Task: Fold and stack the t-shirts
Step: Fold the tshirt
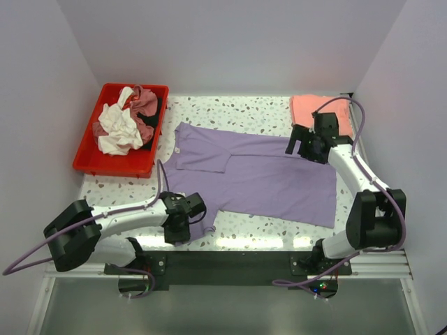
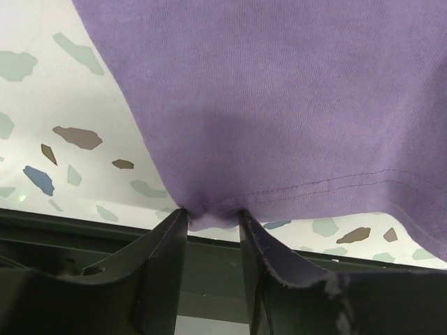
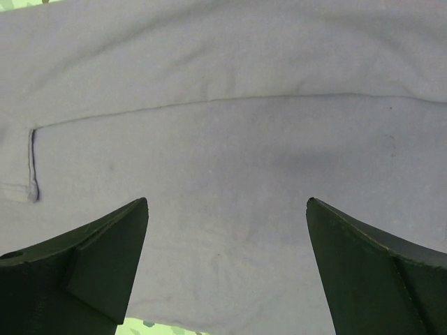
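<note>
The lavender t-shirt (image 1: pixel 265 174) lies partly folded across the middle of the speckled worktop (image 1: pixel 244 108). The left gripper (image 2: pixel 211 216) is at the shirt's near-left hem, with a small bunch of purple cloth between its two still-open fingers. The right gripper (image 3: pixel 227 202) hangs over the far-right part of the same shirt with its fingers spread wide and nothing between them. A folded salmon-pink t-shirt (image 1: pixel 314 108) sits at the far-right corner, and white, dusty-rose and dark shirts (image 1: pixel 129 122) are heaped in the red tray (image 1: pixel 112 166) at the far left.
</note>
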Motion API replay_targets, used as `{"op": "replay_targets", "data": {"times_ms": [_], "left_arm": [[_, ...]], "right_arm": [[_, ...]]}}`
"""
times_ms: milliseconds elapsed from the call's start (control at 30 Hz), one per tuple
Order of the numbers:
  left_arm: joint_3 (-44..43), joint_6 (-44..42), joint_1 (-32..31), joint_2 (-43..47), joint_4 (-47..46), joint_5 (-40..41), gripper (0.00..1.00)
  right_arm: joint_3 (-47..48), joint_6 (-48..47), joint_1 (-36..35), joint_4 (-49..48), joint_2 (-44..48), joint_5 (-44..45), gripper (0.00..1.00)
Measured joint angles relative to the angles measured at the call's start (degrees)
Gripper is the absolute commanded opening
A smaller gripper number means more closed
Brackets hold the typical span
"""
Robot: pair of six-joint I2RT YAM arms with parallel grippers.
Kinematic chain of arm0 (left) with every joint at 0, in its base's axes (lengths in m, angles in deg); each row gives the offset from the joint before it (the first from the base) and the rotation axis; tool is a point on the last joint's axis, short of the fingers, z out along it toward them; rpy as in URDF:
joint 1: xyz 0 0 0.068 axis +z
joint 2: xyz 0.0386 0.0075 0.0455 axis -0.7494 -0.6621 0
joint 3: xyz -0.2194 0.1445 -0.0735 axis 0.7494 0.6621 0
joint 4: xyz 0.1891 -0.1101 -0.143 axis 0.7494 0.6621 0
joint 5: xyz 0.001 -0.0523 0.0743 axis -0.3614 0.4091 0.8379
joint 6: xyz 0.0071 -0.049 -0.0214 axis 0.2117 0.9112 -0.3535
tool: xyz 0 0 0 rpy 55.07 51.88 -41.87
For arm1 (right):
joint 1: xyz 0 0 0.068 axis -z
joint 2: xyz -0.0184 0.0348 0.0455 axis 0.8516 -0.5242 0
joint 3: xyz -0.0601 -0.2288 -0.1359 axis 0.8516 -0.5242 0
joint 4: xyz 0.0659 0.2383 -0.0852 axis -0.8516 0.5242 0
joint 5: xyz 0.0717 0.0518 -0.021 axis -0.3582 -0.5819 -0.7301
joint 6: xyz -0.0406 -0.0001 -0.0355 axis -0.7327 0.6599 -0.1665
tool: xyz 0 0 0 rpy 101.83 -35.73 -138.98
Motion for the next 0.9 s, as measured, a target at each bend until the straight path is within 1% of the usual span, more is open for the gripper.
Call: {"op": "replay_targets", "data": {"times_ms": [67, 133, 233, 267, 467, 533, 633, 733, 900], "left_arm": [[0.2, 0.1, 0.1, 0.3, 0.2, 0.0, 0.42], [0.3, 0.2, 0.1, 0.3, 0.1, -0.1, 0.37], [0.5, 1.0, 0.0, 0.6, -0.9, -0.3, 0.2], [0.6, 1.2, 0.0, 0.7, -1.2, -0.4, 0.0], [-0.1, 3.8, -0.2, 1.2, -0.9, 0.7, 0.0], [-0.5, 4.4, -0.5, 1.5, -0.5, 2.6, 0.0], [-1.6, 5.1, 0.0, 2.4, 0.8, 9.4, 0.0], [-4.7, 5.2, 1.0, 5.7, 2.3, 15.5, 0.0], [-9.2, 3.3, 1.2, 14.3, 1.4, 20.7, 0.0]], "right_arm": [[-0.7, 0.0, 0.0, 0.1, 1.2, 0.0, 0.99], [-1.3, 0.0, 0.0, 0.2, 2.3, 0.0, 0.99], [-1.6, 0.0, 0.0, 0.3, 3.1, 0.1, 0.99], [-1.7, 0.0, 0.0, 0.3, 3.3, 0.2, 0.99], [-2.7, 0.2, 0.0, 0.4, 3.6, 0.3, 0.99], [-3.8, 0.4, 0.0, 0.6, 4.6, 0.2, 0.99], [-5.7, 1.5, 0.0, 2.4, 7.4, 0.9, 0.99], [-8.4, 4.0, 0.0, 4.9, 13.1, 3.4, 0.99], [-14.3, 10.3, 0.1, 10.8, 25.0, 9.0, 0.99]]}}
